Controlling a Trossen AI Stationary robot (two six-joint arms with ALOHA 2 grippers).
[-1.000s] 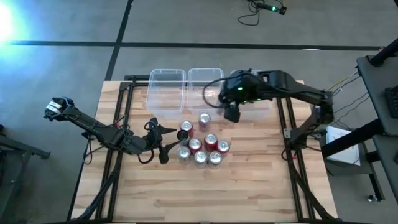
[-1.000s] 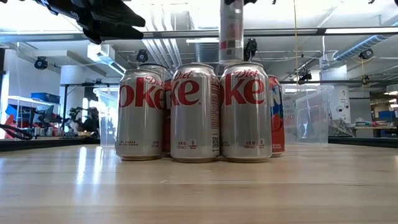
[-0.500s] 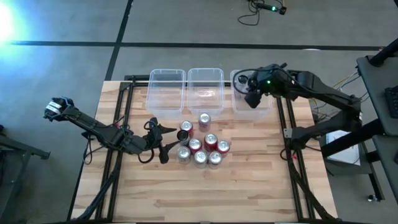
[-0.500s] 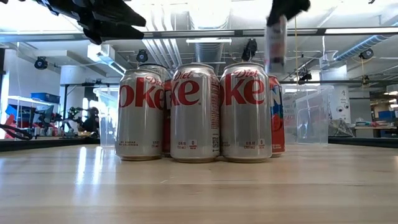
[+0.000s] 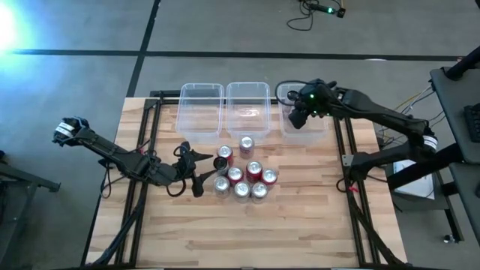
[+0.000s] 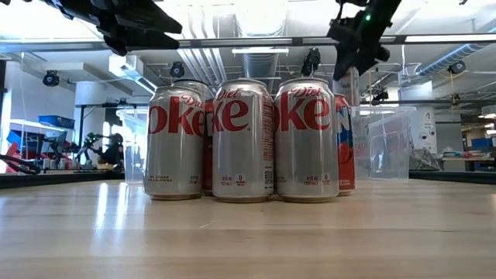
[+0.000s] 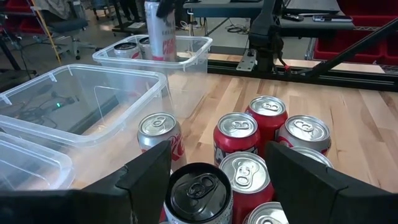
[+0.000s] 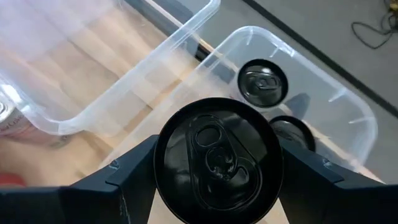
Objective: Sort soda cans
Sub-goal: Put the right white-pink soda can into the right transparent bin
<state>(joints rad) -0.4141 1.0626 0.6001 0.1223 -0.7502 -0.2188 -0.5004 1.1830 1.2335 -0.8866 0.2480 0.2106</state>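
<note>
Several soda cans (image 5: 241, 178), red, silver and one black, stand upright in a cluster at the table's middle. My right gripper (image 5: 298, 114) is shut on a silver can (image 7: 160, 28) over the right-hand clear bin (image 5: 319, 129). Two more cans (image 8: 263, 81) stand inside that bin. My left gripper (image 5: 196, 171) stays open, low at the cluster's left side. The black can (image 7: 199, 193) stands just ahead of its fingers, between them in the left wrist view. My right gripper pinches the silver can at its upper wall, just under the top rim (image 8: 163, 158), between its two fingers. The fingers (image 8: 127, 171) come from above, pointing down. The can hangs upright below them (image 6: 350, 85), clear of the table, above the right bin.
Two more clear bins (image 5: 201, 109) (image 5: 247, 105) stand in a row with the right one along the table's far edge. Black frame rails (image 5: 146, 142) run along the table's left and right sides. Bare wood (image 5: 247, 232) lies toward the near edge.
My right gripper has carried the silver can from above the cluster toward the table's right and far edges, to over the right bin, and has lowered it a little. The can stays upright. The left arm and the cluster have kept still.
</note>
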